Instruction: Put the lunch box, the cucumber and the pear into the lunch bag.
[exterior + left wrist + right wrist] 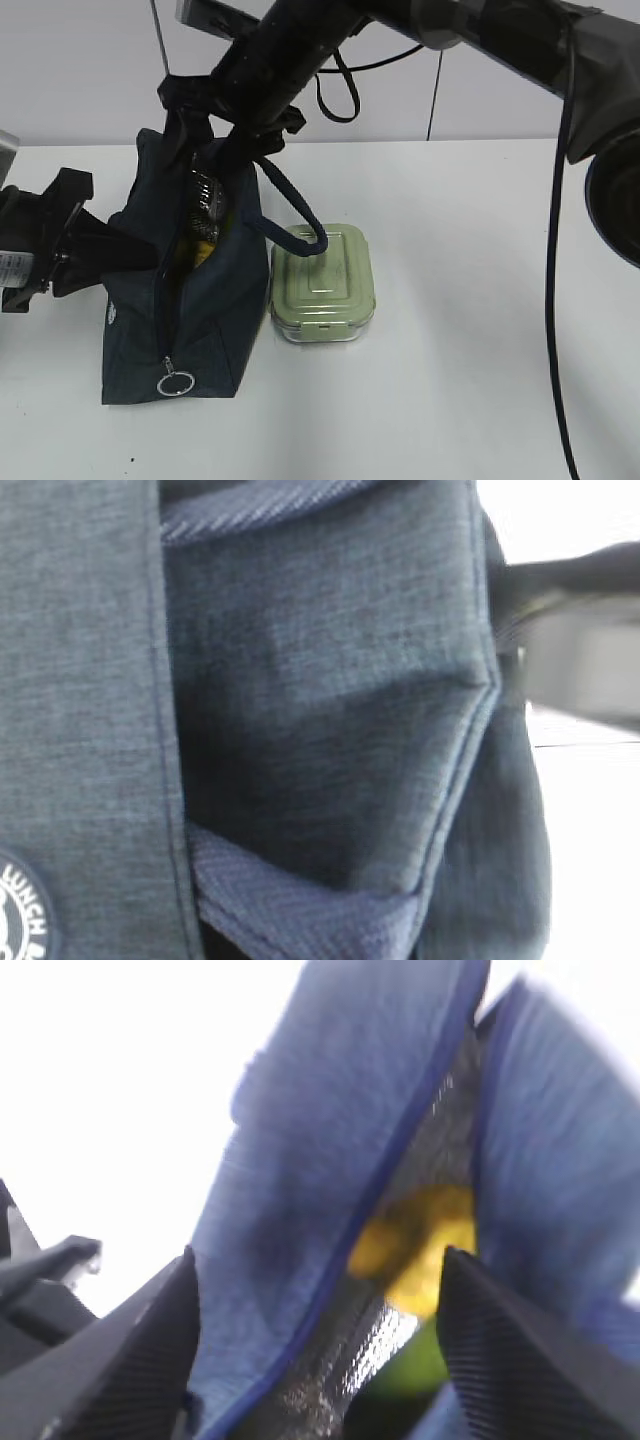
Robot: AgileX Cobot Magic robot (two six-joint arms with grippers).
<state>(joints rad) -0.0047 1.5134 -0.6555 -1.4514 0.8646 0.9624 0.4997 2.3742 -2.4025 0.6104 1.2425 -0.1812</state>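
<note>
Fabric fills almost the whole left wrist view: it is the dark blue side of the lunch bag (pixel 300 730), so close that the left pincer cannot be seen there at all. In the exterior view the left pincer (pixel 95 248) sits at the bag's left side, and its tips are lost against the dark cloth; they are pressed together, and it looks like they pinch the bag's side, though that is hard to see. The right pincer (pixel 315 1350) has its two black fingers (pixel 130 1360) wide apart, with nothing between them, right over the bag's open top. Down in the gap a blurry yellow lump shows, the pear (pixel 420 1245), with something green under it, too blurry to name. The cucumber cannot be made out for sure. The right arm hides much of the bag's top in the exterior view. The bag stands upright on the white counter (pixel 450 400), its open slit running from the back toward the camera, the zipper going down the front end to a metal ring (pixel 175 383). The lunch box (pixel 323 285) lies flat on the counter just to the right of the bag, touching or almost touching it, long side running front to back, clip toward the camera. One strap handle (pixel 298 222) droops onto its lid.
</note>
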